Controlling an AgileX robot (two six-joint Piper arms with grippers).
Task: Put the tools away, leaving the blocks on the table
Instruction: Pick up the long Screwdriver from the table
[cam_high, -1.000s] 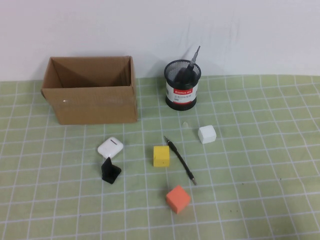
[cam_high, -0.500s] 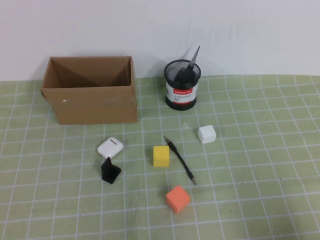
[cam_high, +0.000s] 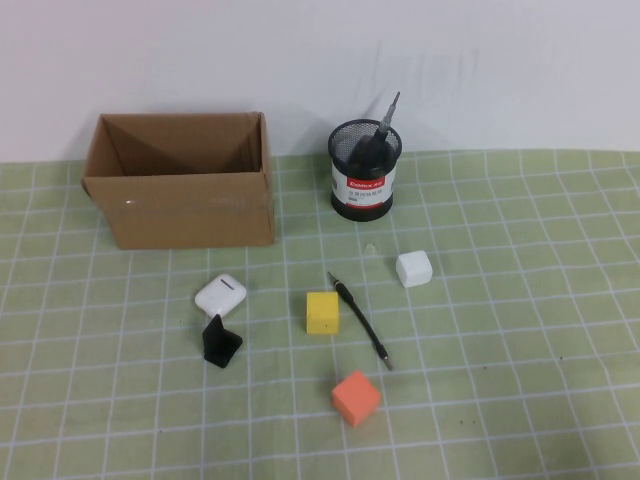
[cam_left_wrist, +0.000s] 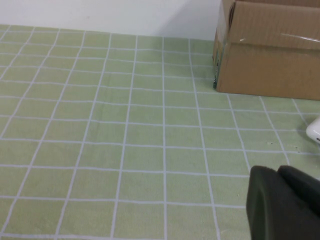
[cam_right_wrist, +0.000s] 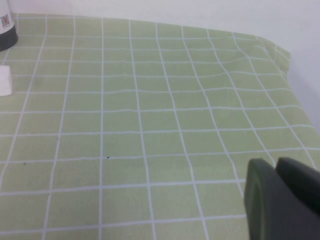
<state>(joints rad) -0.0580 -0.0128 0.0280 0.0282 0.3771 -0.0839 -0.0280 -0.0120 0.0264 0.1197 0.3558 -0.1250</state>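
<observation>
The thin black pen-like driver lies on the green grid table between the yellow block and the white block. The orange block sits nearer the front. A black-handled screwdriver stands in the black mesh cup. The blue-handled pliers are not in view. Neither gripper shows in the high view. My left gripper is shut and empty, raised over the mat well in front of the cardboard box. My right gripper is shut and empty over bare mat, far from the white block.
An open cardboard box stands at the back left. A white earbud case and a small black angular piece lie left of the yellow block. The mat's right edge meets the white wall.
</observation>
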